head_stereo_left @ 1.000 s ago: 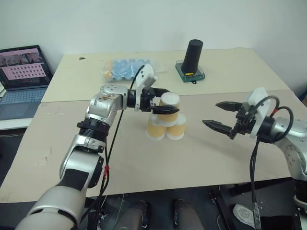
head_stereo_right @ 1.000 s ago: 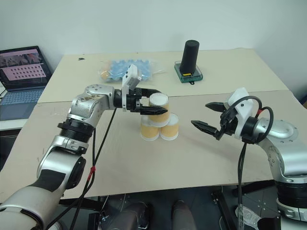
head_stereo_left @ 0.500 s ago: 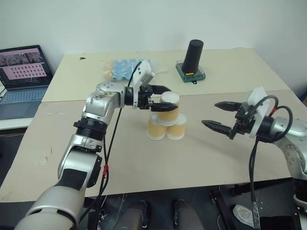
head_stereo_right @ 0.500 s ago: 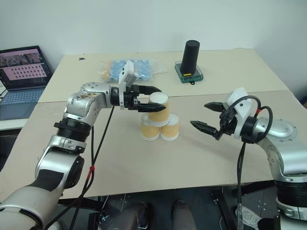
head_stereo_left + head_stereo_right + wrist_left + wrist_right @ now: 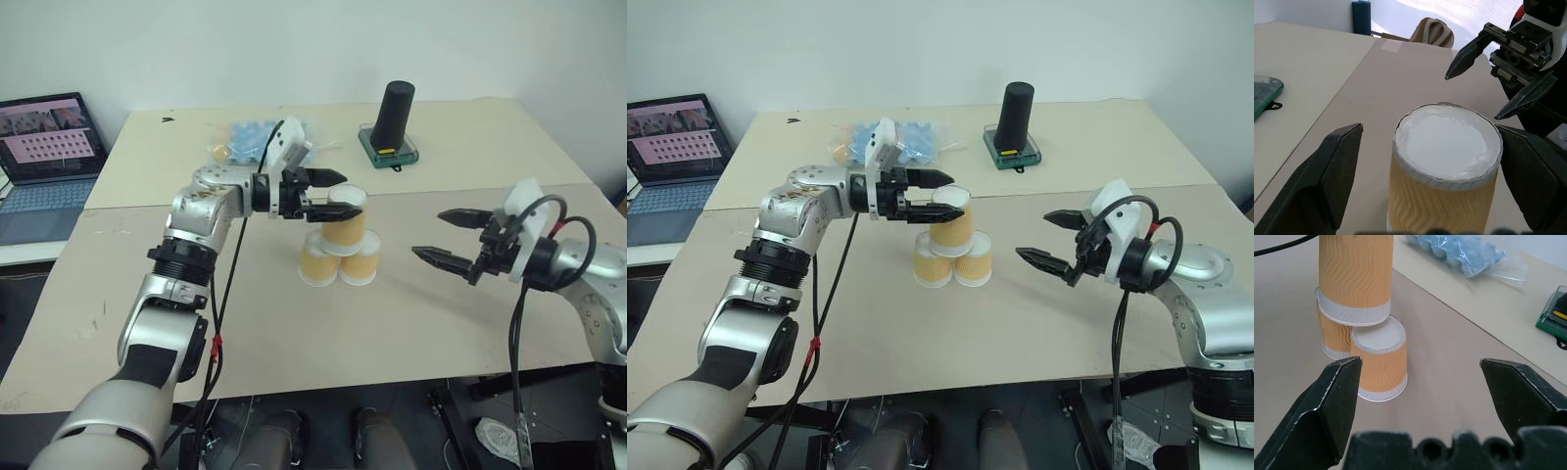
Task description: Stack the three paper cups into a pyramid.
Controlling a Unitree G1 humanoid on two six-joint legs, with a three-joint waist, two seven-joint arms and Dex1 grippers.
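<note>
Where two tan tabletops (image 5: 460, 323) meet before a white wall, the three paper cups (image 5: 338, 245) stand as a pyramid; the left gripper (image 5: 328, 194) gapes around the top cup, the right gripper (image 5: 449, 238) gapes nearby, a laptop (image 5: 44, 162) sits at the left

Robot lab or office — plain tan tables (image 5: 411, 323), bare white wall (image 5: 294, 49), open laptop (image 5: 44, 162) alongside
</note>
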